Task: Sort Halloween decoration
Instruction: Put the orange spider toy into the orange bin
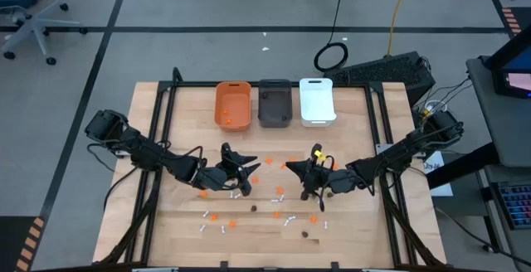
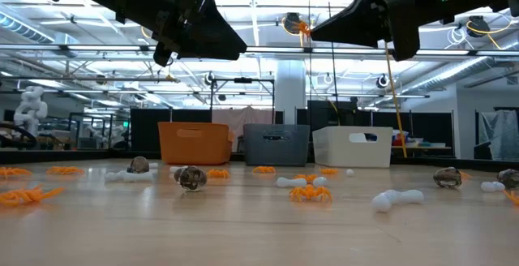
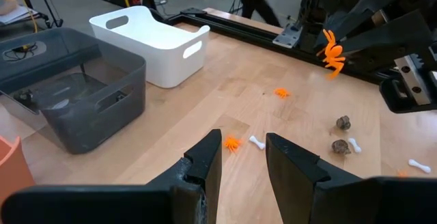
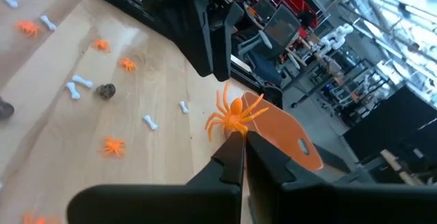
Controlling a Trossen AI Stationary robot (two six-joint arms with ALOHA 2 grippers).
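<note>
1. Bones (image 1: 290,221), orange spiders (image 1: 232,222) and dark lumps (image 1: 305,233) lie scattered on the table's (image 1: 348,247) near half.
2. Left gripper (image 1: 251,169) hovers mid-table, fingers parted, empty.
3. Right gripper (image 1: 314,153), raised, pinches an orange spider (image 4: 233,115).
4. Orange bin (image 1: 233,104), grey bin (image 1: 275,103) and white bin (image 1: 316,101) line the far edge.

It is a robotics lab: a wooden table (image 1: 265,197) on taped grey floor, office chair (image 1: 29,25), exposed ceiling trusses (image 2: 81,51) and more robots behind.

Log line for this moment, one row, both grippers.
right gripper: shut on orange spider, raised | left gripper: open, empty, above table | orange bin: next, likely
</note>
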